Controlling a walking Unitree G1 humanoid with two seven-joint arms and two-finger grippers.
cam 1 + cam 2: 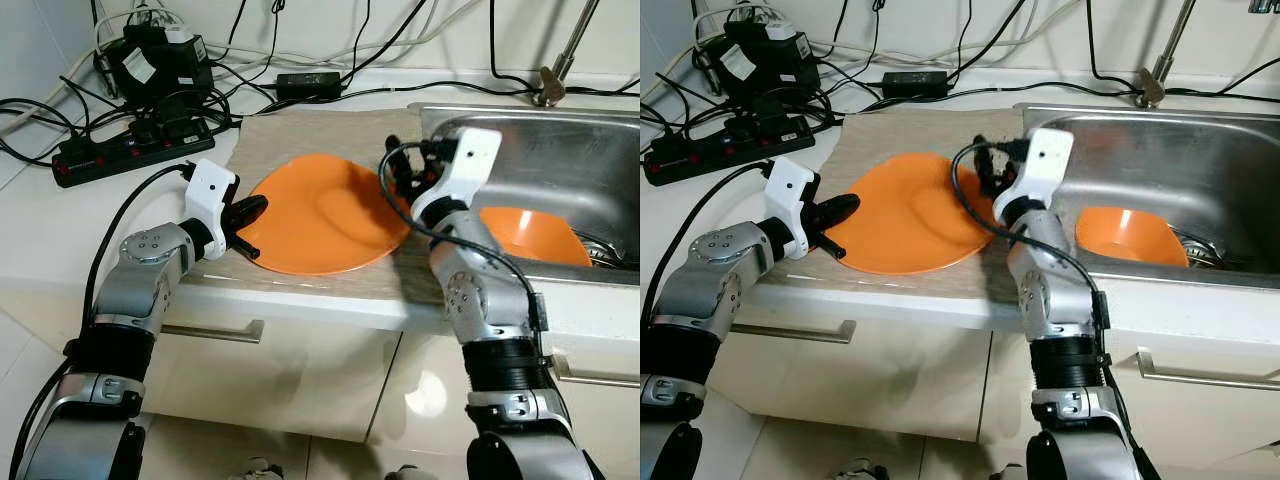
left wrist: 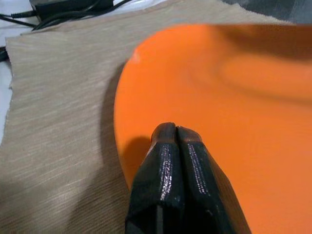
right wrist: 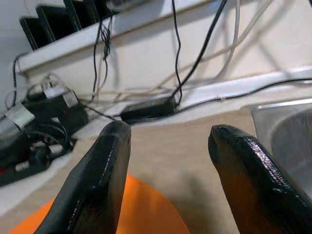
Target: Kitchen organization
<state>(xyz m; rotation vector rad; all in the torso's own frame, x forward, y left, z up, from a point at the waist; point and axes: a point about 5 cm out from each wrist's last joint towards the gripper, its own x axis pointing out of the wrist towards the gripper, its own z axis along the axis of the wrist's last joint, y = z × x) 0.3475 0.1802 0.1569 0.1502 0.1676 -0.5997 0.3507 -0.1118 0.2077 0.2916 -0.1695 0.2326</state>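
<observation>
Left tool (image 2: 175, 134) is at orange plate (image 1: 320, 215) rim.

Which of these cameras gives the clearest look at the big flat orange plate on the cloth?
The left eye view: the big flat orange plate shows whole on the beige cloth mat, between the left hand and the right hand. The right eye view shows it too. The left wrist view gives a close-up of its rim; the right wrist view, a corner.
</observation>
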